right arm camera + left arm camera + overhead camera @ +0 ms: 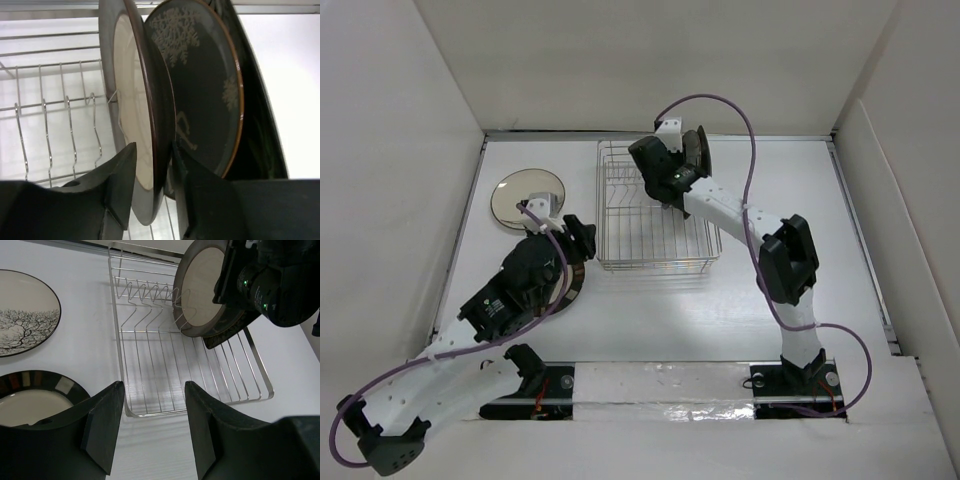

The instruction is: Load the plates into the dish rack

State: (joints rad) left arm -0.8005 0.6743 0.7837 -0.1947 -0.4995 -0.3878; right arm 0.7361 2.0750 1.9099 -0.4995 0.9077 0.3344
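Observation:
The silver wire dish rack (pixel 655 240) stands at mid-table. A cream plate with a brown rim (pixel 131 100) stands upright between its prongs, also seen as the cream plate (pixel 200 290). My right gripper (pixel 154 147) is open, one finger on each side of that plate's lower rim, with a gap at the front face. Behind it stand a dark round plate with pale figures (pixel 200 85) and another dark plate (pixel 260 130). My left gripper (pixel 153 385) hovers open and empty before the rack's near left corner.
Left of the rack, a round plate with a bare-tree drawing (pixel 20 315) lies flat on the table. Nearer, a plate with a dark blocked rim (pixel 35 400) lies partly under my left arm (pixel 525 275). White walls enclose the table.

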